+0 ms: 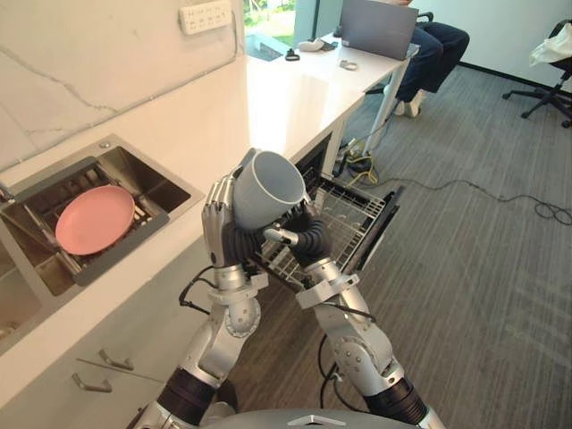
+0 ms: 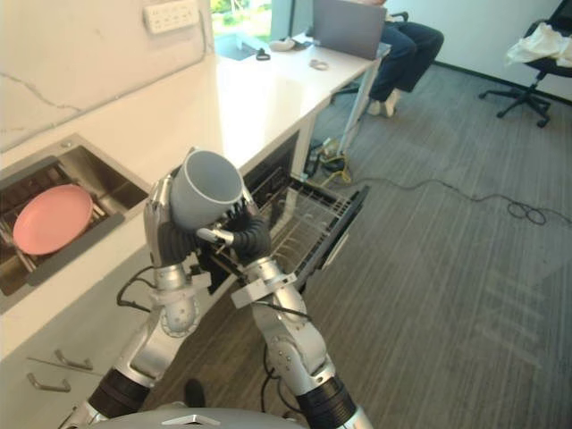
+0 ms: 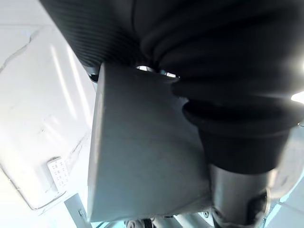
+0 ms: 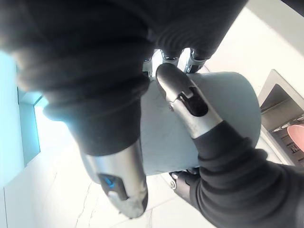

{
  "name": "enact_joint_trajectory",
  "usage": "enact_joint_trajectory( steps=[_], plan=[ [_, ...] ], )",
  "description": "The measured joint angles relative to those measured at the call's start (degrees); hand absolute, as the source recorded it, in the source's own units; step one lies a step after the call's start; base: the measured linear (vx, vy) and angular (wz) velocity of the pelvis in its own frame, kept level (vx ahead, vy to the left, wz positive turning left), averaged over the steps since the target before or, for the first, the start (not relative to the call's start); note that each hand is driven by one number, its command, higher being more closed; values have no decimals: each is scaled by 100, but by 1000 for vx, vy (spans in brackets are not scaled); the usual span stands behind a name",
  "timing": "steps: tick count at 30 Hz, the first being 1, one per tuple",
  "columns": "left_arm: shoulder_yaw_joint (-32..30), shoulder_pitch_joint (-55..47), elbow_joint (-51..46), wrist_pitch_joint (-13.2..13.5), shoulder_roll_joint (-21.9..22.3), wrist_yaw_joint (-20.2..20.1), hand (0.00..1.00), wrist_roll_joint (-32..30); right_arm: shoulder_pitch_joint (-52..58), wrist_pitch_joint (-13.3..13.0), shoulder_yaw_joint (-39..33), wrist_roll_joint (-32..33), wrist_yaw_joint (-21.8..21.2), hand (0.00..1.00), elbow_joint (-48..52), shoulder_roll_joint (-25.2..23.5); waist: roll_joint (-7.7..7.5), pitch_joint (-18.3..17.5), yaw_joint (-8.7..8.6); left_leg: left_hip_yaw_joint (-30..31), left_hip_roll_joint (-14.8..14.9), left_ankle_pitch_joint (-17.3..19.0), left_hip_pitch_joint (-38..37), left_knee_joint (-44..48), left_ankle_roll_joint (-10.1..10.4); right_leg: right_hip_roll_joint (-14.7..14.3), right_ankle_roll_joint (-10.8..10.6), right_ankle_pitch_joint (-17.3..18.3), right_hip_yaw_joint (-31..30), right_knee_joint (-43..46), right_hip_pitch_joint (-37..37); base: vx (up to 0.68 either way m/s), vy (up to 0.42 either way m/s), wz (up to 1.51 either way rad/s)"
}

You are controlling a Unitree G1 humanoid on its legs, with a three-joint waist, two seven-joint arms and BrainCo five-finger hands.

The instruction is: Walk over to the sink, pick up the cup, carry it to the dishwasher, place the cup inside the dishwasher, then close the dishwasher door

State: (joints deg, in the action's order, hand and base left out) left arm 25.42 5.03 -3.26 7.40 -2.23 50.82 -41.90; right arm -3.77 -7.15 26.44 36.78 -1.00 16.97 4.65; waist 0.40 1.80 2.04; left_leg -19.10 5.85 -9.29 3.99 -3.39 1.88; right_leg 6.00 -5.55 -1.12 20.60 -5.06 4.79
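Both arms rise from the bottom of the frame and meet at its centre, forearms angled inward, wrists bent so the palms face each other. The left hand (image 1: 217, 225) stands upright against the left side of the cup (image 1: 273, 183), its fingers curved up along the wall toward the rim. The right hand (image 1: 308, 241) rests open against the cup from below and to the right, its thumb (image 1: 280, 235) laid across the underside and its fingers spread, as the right wrist view shows close up. The cup is thus gripped by the left hand, raised in the air over the near edge of the pulled-out dishwasher rack (image 1: 353, 210), beside the lowered dishwasher door (image 1: 382, 223). It is a plain, smooth grey-blue cup, wider at the mouth than at the base, tilted with its open mouth turned up and to the right. At the left of the frame the sink (image 1: 170, 192) is set into the white bench (image 1: 268, 98) and holds a pink plate (image 1: 94, 219).
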Motion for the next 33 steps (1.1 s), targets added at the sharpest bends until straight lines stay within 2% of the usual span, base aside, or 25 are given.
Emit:
enact_joint_trajectory(
  steps=[8, 9, 17, 27, 28, 33],
  plan=[
    [183, -9, 90, 13, -5, 2, 100, 2, -22, 4, 33, -2, 305, 0, -8, 0, -18, -37, 23, 26, -14, -22, 0, -40, 6, 1, -1, -4, 34, 0, -1, 0, 0, 0],
    [213, -9, 129, 27, -3, 2, 100, 2, -50, 4, 28, -2, 375, 100, -26, 0, -23, -41, 23, 27, -16, -22, 0, -41, 6, 3, -2, -4, 35, 0, -1, 0, 0, 0],
    [222, -10, 177, 61, -4, -3, 100, 3, -105, 6, 76, -7, 630, 100, -66, -3, -41, -60, 27, 35, -21, -22, 2, -46, 6, 7, -6, -1, 42, 0, -1, 0, 0, 0],
    [220, -32, 228, 69, -4, 57, 100, 14, -107, 1, 148, -132, 740, 100, -68, -1, -40, -116, 24, 46, -28, -49, 3, -90, 10, 8, -10, 1, 57, 0, -9, 0, 0, 0],
    [219, -34, 246, 75, -4, 53, 0, 31, -107, 0, 157, -195, 775, 100, -69, -1, -41, -134, 26, 48, -28, -49, 3, -90, 11, 8, -10, 2, 58, 1, -9, 0, 0, 0],
    [222, -79, 455, 143, -7, 25, 0, 174, -179, -28, 140, -347, 977, 100, -69, -3, -37, -143, 14, 59, -27, -66, 2, -91, 25, 7, -11, 2, 56, 0, -6, 0, 0, 0]
  ],
)
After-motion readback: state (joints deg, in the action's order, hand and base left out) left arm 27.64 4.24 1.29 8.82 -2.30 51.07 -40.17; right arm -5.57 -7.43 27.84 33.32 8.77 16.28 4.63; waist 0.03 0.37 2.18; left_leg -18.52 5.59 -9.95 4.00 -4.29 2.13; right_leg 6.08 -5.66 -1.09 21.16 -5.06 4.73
